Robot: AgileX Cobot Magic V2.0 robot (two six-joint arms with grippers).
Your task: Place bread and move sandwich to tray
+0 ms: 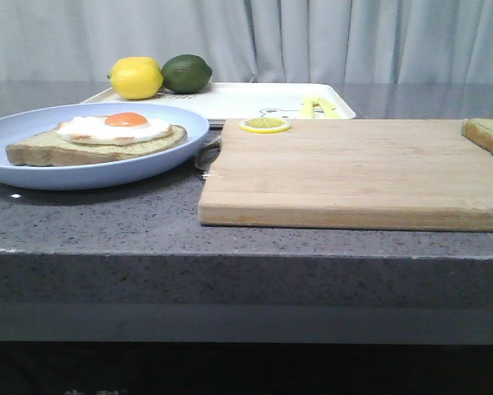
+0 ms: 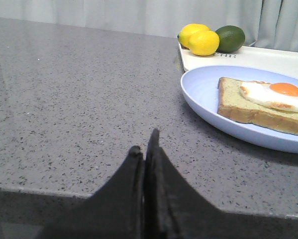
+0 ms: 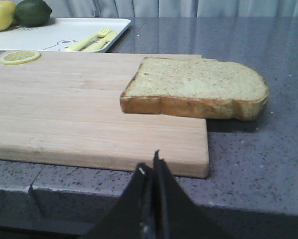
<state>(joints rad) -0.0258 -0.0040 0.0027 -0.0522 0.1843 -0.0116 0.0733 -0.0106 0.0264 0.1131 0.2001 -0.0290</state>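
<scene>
The bread (image 3: 196, 92) is a thick pale slice with brown crust, lying on the right end of the wooden cutting board (image 3: 64, 109) and overhanging its edge; the front view shows only its corner (image 1: 489, 136). The sandwich (image 1: 98, 138), a flat slice topped with a fried egg, lies on the round light-blue plate (image 1: 32, 169) at the left; it also shows in the left wrist view (image 2: 263, 102). The white tray (image 1: 254, 100) lies behind. My left gripper (image 2: 145, 149) is shut and empty near the table's front edge, left of the plate. My right gripper (image 3: 151, 167) is shut and empty in front of the board.
A lemon (image 1: 136, 77) and a lime (image 1: 187, 73) sit at the tray's far left corner. A yellow fork and knife (image 1: 316, 107) lie in the tray. A lemon slice (image 1: 265, 125) lies on the board's back left corner. Grey curtains hang behind.
</scene>
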